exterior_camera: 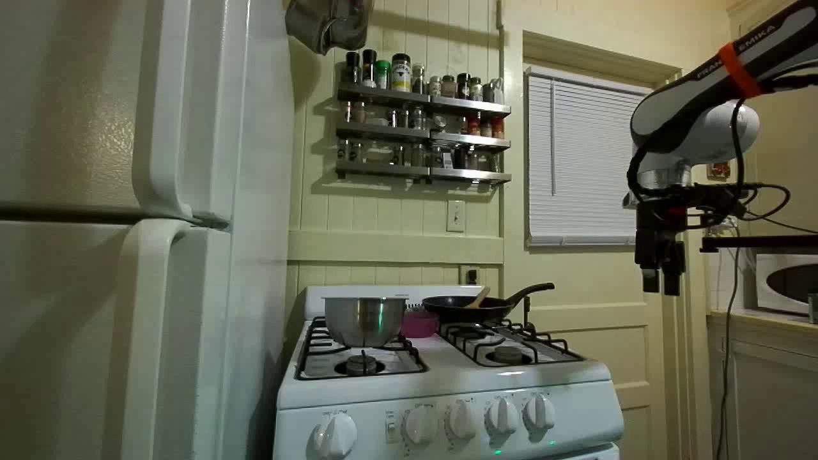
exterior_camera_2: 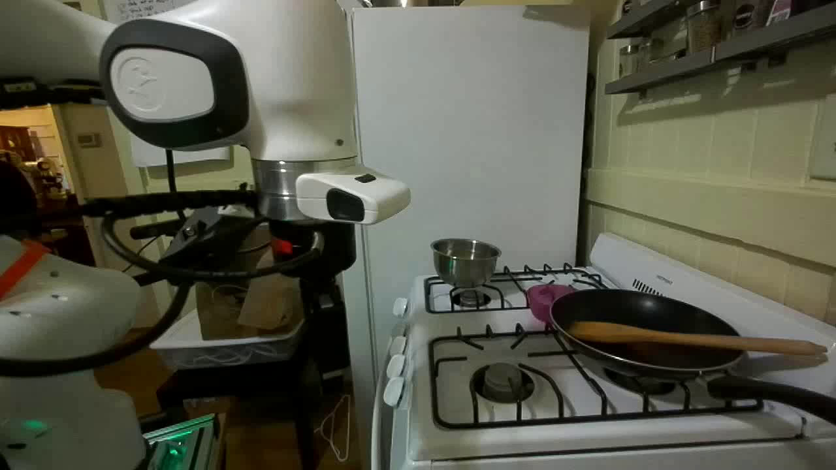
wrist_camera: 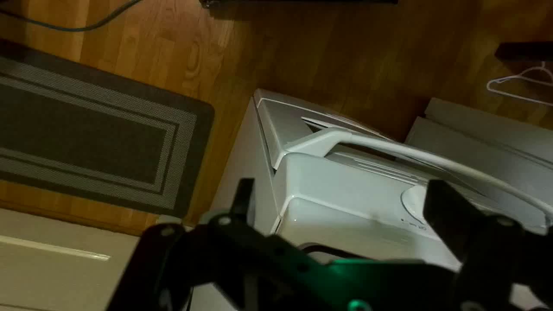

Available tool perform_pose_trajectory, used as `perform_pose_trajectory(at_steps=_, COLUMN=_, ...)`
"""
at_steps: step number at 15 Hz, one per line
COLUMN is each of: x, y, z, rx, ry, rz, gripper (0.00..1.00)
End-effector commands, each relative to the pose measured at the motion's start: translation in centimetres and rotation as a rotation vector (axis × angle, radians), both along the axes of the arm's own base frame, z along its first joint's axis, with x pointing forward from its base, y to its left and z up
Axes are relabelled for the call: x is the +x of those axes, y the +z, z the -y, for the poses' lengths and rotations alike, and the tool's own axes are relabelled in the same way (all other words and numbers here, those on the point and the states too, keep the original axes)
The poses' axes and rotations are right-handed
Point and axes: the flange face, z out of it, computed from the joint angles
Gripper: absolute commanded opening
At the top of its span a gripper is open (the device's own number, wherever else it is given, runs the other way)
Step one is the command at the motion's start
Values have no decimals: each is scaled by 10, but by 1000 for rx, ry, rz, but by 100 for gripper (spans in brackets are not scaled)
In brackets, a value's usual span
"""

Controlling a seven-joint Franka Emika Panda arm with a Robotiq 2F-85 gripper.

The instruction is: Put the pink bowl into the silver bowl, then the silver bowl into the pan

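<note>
The silver bowl (exterior_camera: pixel 364 324) stands upright on a burner grate; it also shows in an exterior view (exterior_camera_2: pixel 465 264). The small pink bowl (exterior_camera: pixel 420 325) sits on the stove between the silver bowl and the pan; it also shows in an exterior view (exterior_camera_2: pixel 544 303), partly hidden by the pan. The black pan (exterior_camera: pixel 457 311) rests on a rear grate with its handle pointing out; it also shows in an exterior view (exterior_camera_2: pixel 637 303). My gripper (exterior_camera: pixel 661 282) hangs in the air beside the stove, apart from everything. In the wrist view, the gripper (wrist_camera: pixel 339 188) is open and empty, fingers wide apart.
A wooden spatula (exterior_camera_2: pixel 659 335) lies in the pan, its handle sticking out over the rim. The white stove (exterior_camera: pixel 447 383) has raised black grates and knobs in front. A refrigerator (exterior_camera: pixel 192 319) stands beside it. Spice shelves (exterior_camera: pixel 383 131) hang on the wall behind.
</note>
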Motion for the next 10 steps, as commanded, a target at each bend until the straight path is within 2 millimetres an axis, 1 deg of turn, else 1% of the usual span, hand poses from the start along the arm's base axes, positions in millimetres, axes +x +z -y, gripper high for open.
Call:
perform_pose_trajectory(at_steps=1, x=0, y=0, z=0, rx=0, ry=0, rz=-1, gripper=100)
perform_pose_trajectory(at_steps=5, x=0, y=0, z=0, rx=0, ry=0, rz=-1, gripper=100)
perform_pose_trajectory(at_steps=6, x=6, y=1, z=-4, rx=8, ry=-5, rz=5, gripper=100)
perform_pose_trajectory(at_steps=8, x=33, y=5, z=-20, rx=3, ry=-61, rz=47, gripper=100)
perform_pose_trajectory(at_steps=10, x=66, y=10, z=-43, rx=-8, ry=-156, rz=124, gripper=100)
